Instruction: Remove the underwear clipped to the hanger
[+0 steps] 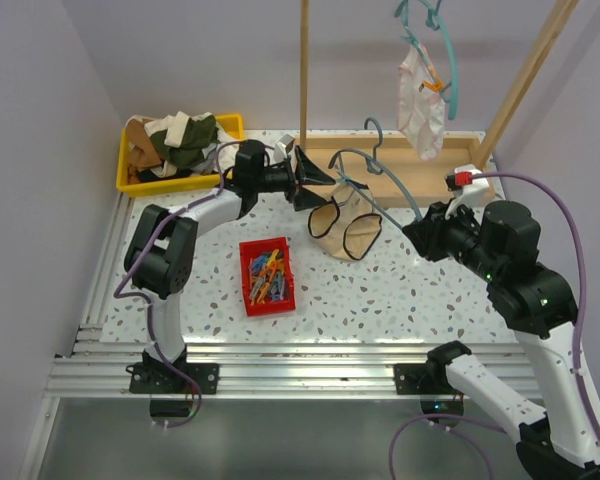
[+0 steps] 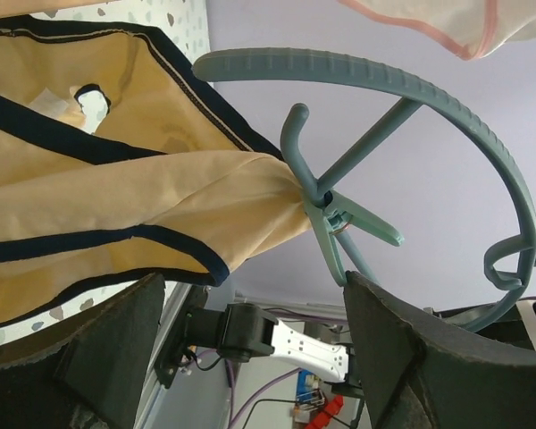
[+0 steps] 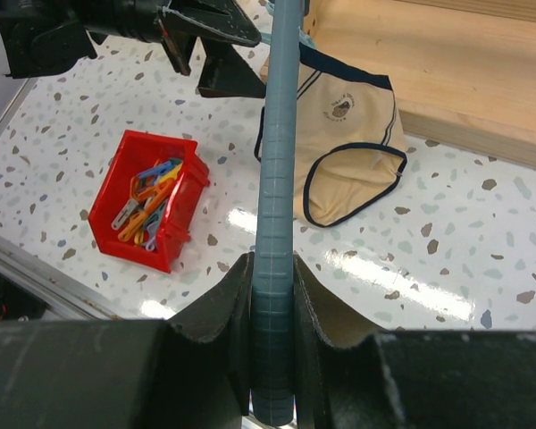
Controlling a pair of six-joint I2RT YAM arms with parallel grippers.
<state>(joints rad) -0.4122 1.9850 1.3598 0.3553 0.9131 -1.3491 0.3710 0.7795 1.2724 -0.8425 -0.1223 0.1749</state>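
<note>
The beige underwear with dark trim hangs by a teal clip from a blue-grey hanger, its lower part resting on the table. My left gripper is open right beside that clip; in the left wrist view the clip's lower leg ends just above the right finger, with nothing between the fingers. My right gripper is shut on the hanger's ribbed bar. A white, pink-edged underwear hangs clipped to a second teal hanger up at the back.
A red bin of coloured clips sits in front of the left arm. A yellow tray of clothes is at the back left. A wooden stand base and upright post stand behind the underwear.
</note>
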